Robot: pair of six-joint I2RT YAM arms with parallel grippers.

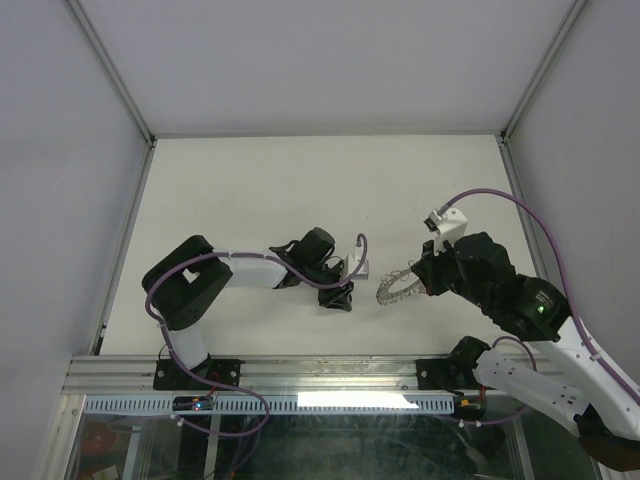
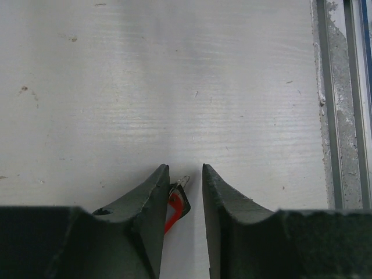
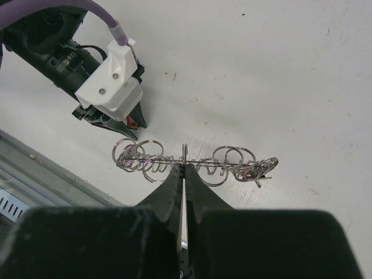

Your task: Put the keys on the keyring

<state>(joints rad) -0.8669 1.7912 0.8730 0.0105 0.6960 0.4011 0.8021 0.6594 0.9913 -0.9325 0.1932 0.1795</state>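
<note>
Your left gripper [image 2: 185,170] stands partly open, the tiny silver key with a red oval plastic tag [image 2: 175,203] resting against one finger. Your right gripper [image 3: 183,167] is pinched tight on the thin wire keyring [image 3: 228,165], strung with silver rings, close by.

Black-and-white arms [image 1: 250,268], purple cables [image 3: 102,14], dark wedge fingers [image 2: 145,221].

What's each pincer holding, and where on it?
The right pincer is shut on the keyring, pinching its wire rim. The red-tagged key sits between the left pincer's parted fingers, touching one, not clamped.
</note>
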